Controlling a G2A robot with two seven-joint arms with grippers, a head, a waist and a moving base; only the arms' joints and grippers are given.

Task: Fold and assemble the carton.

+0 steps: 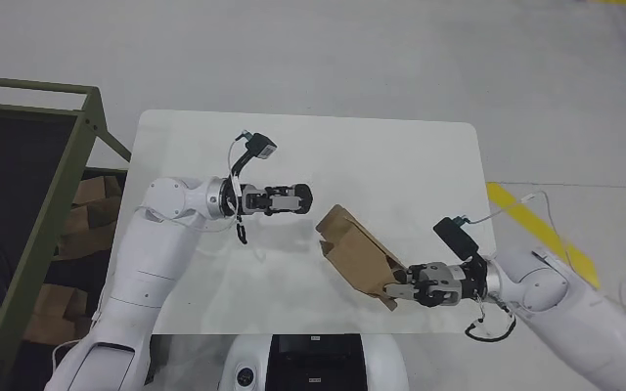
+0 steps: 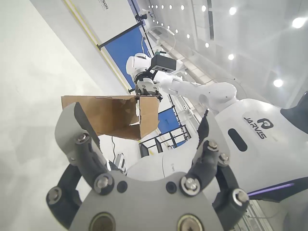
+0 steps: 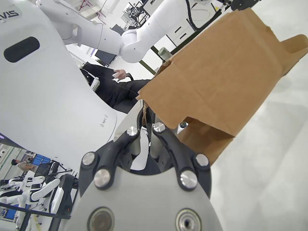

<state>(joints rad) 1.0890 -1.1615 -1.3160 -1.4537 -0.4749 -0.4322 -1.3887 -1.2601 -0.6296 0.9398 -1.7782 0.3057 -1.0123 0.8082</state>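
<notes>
Near the front right edge of the table [image 1: 391, 156], the right gripper [image 1: 396, 289] is pinching one end of the carton [image 1: 357, 252]. Its fingers are pressing together on a cardboard edge, so the brown tube is pointing across the table toward the other arm. In the right wrist view, the right gripper [image 3: 146, 118] is squeezing a thin wall of the carton [image 3: 216, 78]. I am judging that this hold is working as an anchor: one arm is fixing the carton while the other is free to work. The carton is looking half opened, with one mouth open and its flaps not yet folded. Whether its far end is resting on the table, I cannot tell. The left gripper [image 1: 293, 198] is hanging near that end, apart from it, with its fingers spread wide and holding nothing. In the left wrist view, the open mouth of the carton [image 2: 115, 118] is facing the left gripper [image 2: 141, 118], and the right gripper [image 2: 146, 90] is clamping at the far side. Probably the spread fingers are being readied for gripping the carton.
</notes>
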